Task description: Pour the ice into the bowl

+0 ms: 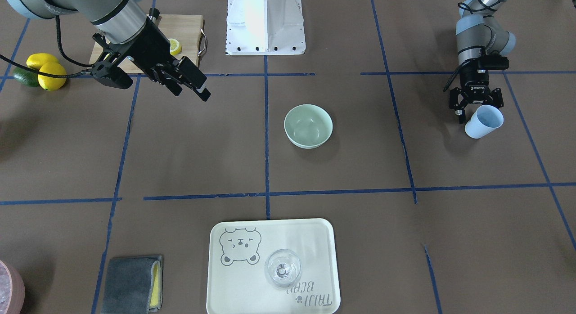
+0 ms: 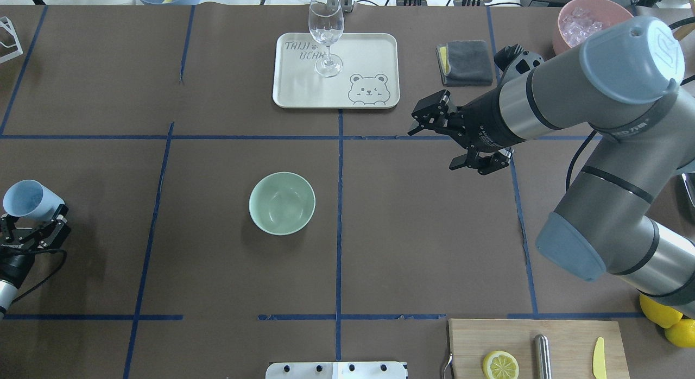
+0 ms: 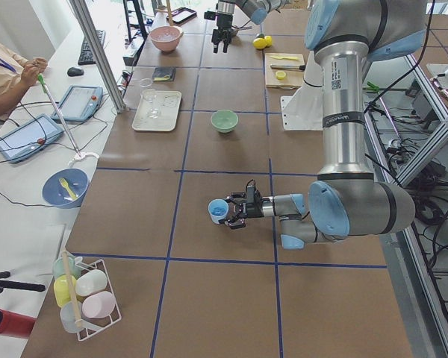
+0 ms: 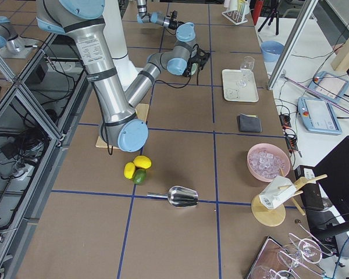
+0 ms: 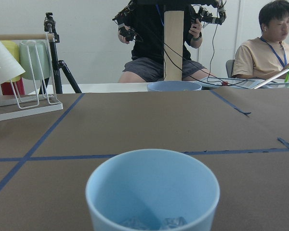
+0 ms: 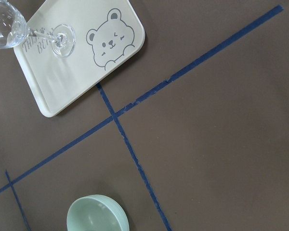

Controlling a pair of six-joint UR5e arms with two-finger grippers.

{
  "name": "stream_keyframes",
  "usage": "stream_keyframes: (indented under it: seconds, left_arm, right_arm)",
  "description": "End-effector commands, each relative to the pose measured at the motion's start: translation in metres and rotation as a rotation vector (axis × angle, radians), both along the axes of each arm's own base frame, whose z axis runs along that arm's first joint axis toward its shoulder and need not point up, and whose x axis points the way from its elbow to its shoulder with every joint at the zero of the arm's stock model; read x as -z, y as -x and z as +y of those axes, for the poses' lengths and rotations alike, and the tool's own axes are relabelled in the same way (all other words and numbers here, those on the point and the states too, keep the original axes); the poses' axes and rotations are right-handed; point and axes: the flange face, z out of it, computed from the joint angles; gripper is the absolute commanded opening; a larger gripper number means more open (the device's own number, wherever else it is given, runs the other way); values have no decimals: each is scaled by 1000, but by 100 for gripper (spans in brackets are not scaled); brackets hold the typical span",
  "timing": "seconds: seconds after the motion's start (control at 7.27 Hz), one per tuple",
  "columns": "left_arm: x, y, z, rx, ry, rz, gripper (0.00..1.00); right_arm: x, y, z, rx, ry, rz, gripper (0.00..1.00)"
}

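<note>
The pale mint-green bowl [image 2: 282,203] stands empty near the table's middle; it also shows in the front view [image 1: 308,125] and at the bottom of the right wrist view [image 6: 97,214]. My left gripper [image 2: 33,226] is open around a light blue cup [image 2: 27,200] at the table's left end, far from the bowl. The left wrist view shows a few clear ice cubes [image 5: 154,223] at the bottom of that cup [image 5: 152,183]. My right gripper [image 2: 434,145] is open and empty, hovering above the table to the right of the bowl.
A cream tray [image 2: 369,53] with a clear wine glass [image 2: 326,26] sits at the far side. A grey cloth [image 2: 467,61] and a pink container of ice [image 2: 583,20] lie at the far right. A cutting board [image 2: 535,346] with a lemon half and lemons [image 2: 668,319] are near right.
</note>
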Motion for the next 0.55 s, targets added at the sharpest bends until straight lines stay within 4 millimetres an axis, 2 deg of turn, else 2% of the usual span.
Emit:
stream_keyframes:
  seconds: [0.0,0.14,0.41]
  left_arm:
    - [6,-8,-21,53,8,-32,99]
    - [13,-17,-26,61,7,-26,99]
    - [6,-16,-28,70,11,-38,99]
  right_arm:
    - [-1,0,0,0,1,1,100]
    - [-1,0,0,0,1,1,100]
    - [-2,1,0,2,1,2,100]
